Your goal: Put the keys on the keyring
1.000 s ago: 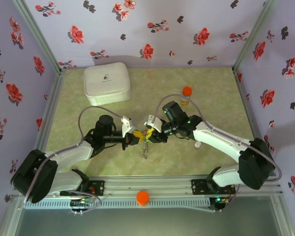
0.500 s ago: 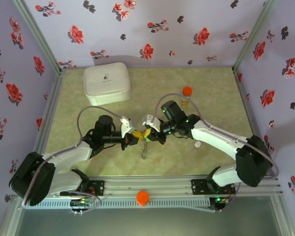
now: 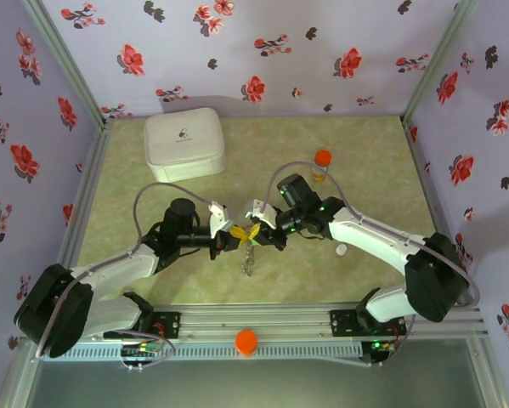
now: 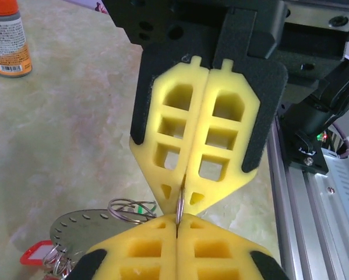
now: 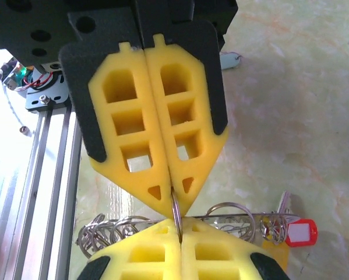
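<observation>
1. The change: a second ago the right gripper (image 4: 183,186) had its jaws a bit apart. Now they're clamped shut, and the arm has crept in toward the left one.
2. The left gripper (image 5: 172,189) hasn't budged. Its jaws are closed too, tip to tip with the right.
3. Both are pinching the same thin wire loop, which I take to be the keyring (image 4: 179,205). It sits edge-on between the two sets of pads, held up off the table (image 3: 364,170) at the middle.
4. My read is that this is now a proper two-handed hold, so the ring can be steadied or pried while a key gets fed on. I can't tell whether any key is actually threaded yet.
5. The keys (image 3: 249,259) dangle in a bunch right under the pinch, about where they hung before.
6. Materials:
   - The pads are soft-looking yellow foam with square cut-outs, on black plastic backing.
   - The loop is bare, springy-looking steel wire.
   - The small split rings (image 5: 226,213) are shiny coils.
   - One key has a glossy red plastic tag (image 5: 299,232).
   - There's also a flat round metal disc (image 4: 81,224) with punched holes.
   - The tabletop looks like smooth green marble.
</observation>
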`<state>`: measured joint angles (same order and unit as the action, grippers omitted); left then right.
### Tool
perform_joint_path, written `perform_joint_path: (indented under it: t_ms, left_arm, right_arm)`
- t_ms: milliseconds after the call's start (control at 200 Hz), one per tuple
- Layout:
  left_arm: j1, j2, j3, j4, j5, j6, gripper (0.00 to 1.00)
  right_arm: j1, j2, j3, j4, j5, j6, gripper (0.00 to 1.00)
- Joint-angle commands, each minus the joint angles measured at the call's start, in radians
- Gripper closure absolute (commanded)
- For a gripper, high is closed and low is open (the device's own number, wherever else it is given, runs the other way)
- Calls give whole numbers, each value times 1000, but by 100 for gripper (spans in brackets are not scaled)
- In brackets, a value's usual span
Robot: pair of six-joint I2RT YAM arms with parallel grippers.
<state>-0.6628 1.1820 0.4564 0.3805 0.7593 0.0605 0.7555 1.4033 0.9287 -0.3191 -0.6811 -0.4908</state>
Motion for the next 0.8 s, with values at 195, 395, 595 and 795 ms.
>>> perform_joint_path:
  t_ms: [195, 395, 595, 795]
  left_arm:
    - [-40, -111, 50, -79, -131, 32, 100]
    - [-110, -230, 168, -400, -458, -18, 100]
    - [-188, -196, 316, -633, -736, -201, 100]
    - [-193, -163, 475, -755, -740, -481, 100]
  right_arm:
    - [-9, -141, -59, 112, 170, 57, 67]
    - [0, -276, -126, 193, 109, 143, 72]
    - [243, -223, -166, 335, 114, 198, 78]
    - [347, -107, -331, 874, 473, 447, 71]
